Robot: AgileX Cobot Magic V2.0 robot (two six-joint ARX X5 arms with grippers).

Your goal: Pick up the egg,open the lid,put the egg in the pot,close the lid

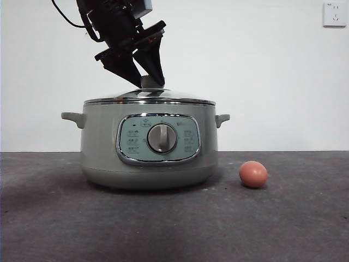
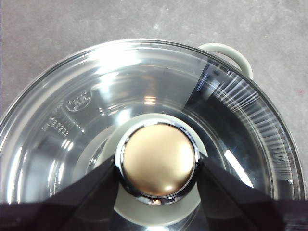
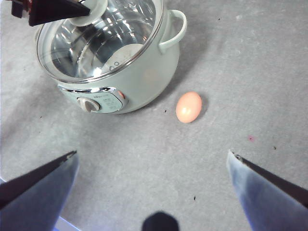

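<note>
The pale green pot [image 1: 101, 150] stands on the dark table with its glass lid [image 1: 163, 94] on. My left gripper [image 1: 148, 82] comes down from above and its jaws are shut on the lid's knob [image 2: 156, 161], one on each side. The lid [image 2: 91, 86] still rests on the pot's rim. The brown-orange egg [image 1: 253, 174] lies on the table to the right of the pot, apart from it. My right gripper [image 3: 152, 154] is open and empty, high above the table, with the egg [image 3: 188, 107] and the pot [image 3: 149, 77] ahead of it.
The pot's dial [image 1: 162, 137] and control panel face the front camera. A side handle [image 1: 222, 118] sticks out toward the egg. A white wall socket [image 1: 334, 13] is at the top right. Grey table surface [image 3: 250, 72] lies around the egg.
</note>
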